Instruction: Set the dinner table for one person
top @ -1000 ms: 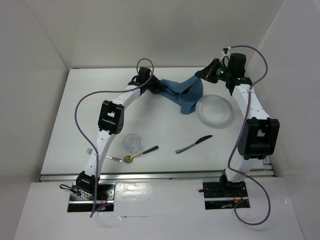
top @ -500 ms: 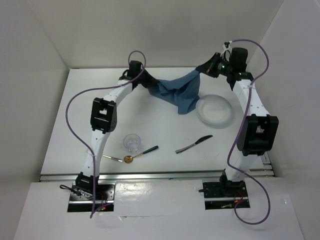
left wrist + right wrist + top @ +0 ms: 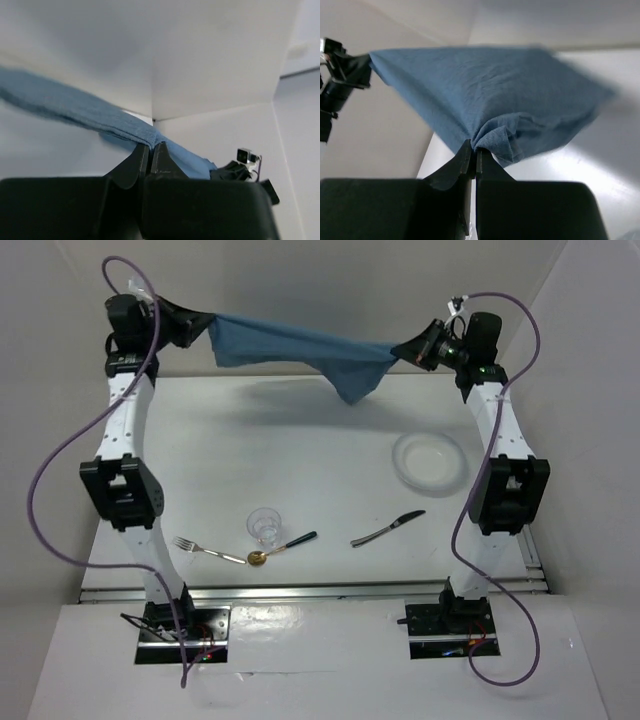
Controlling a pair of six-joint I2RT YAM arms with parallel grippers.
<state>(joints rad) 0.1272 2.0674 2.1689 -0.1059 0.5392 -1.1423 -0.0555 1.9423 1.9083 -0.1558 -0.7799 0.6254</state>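
A blue cloth [image 3: 300,345] hangs stretched in the air high above the back of the dinner table [image 3: 300,460]. My left gripper [image 3: 203,328] is shut on its left corner and my right gripper [image 3: 398,350] is shut on its right corner. One loose corner droops near the right end. In the left wrist view the cloth [image 3: 75,107] runs out from the shut gripper [image 3: 151,145]. In the right wrist view the cloth [image 3: 485,85] bunches at the shut gripper [image 3: 474,149]. On the table lie a clear plate [image 3: 429,459], knife [image 3: 388,528], glass [image 3: 264,525], gold spoon [image 3: 283,546] and fork [image 3: 207,551].
White walls close in the table on the left, back and right. The silver rail [image 3: 310,590] runs along the near edge, with both arm bases just below it.
My left gripper closed on the cloth's corner, then swung up and far to the left. The cloth went from a bunched heap near the plate to a taut span in the air.
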